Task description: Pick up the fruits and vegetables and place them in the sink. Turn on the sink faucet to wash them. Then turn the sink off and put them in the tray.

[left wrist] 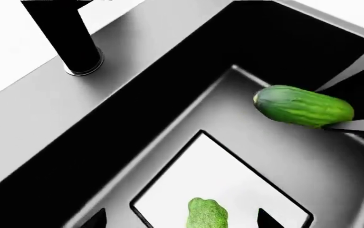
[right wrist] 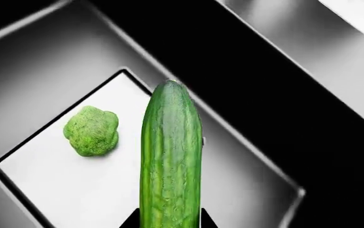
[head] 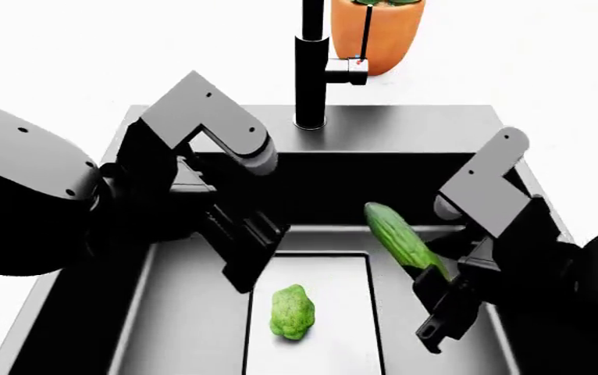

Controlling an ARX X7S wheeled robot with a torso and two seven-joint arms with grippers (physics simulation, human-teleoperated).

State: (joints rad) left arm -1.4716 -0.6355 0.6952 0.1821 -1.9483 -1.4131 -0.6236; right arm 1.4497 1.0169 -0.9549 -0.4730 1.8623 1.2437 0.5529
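The light-green broccoli floret (head: 292, 312) lies on the pale drain panel (head: 330, 273) at the bottom of the black sink (head: 414, 125). My left gripper (head: 245, 269) hangs open and empty just above and to the left of it. In the left wrist view the broccoli (left wrist: 207, 213) sits between the spread fingertips (left wrist: 267, 219). My right gripper (head: 436, 285) is shut on the lower end of the dark-green cucumber (head: 399, 237) and holds it inside the basin above the floor. It also shows in the right wrist view (right wrist: 170, 156). The black faucet (head: 311, 70) stands behind the sink. The tray is out of view.
An orange plant pot (head: 375, 31) stands behind the faucet, close to its side lever (head: 347, 71). White counter surrounds the sink's grey rim. Both arms reach down into the basin, between its walls.
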